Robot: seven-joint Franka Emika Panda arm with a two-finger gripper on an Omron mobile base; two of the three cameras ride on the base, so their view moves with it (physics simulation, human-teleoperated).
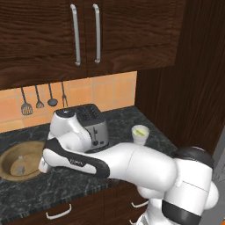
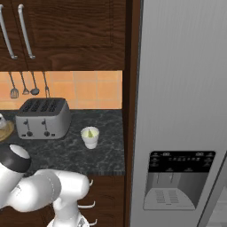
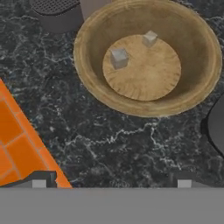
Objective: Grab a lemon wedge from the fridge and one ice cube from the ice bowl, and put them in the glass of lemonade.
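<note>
The glass of lemonade [image 2: 90,136] stands on the counter [image 2: 102,155] beside the toaster [image 2: 43,118], with what looks like a lemon wedge [image 2: 90,132] already in it. The ice is left: two ice cubes [image 3: 119,58] lie in the ice bowl [image 3: 197,94]. My pincer [image 3: 111,183] hangs spread and empty just short of the bowl. Both base views show the fridge [image 2: 181,111], shut.

We see two ice cubes [image 3: 119,58] in the ice bowl [image 1: 9,173] at the worktop's [image 2: 106,155] left, the toaster [image 2: 43,118] between it and the glass of lemonade [image 2: 90,137], the fridge [image 2: 181,106] rightmost.
</note>
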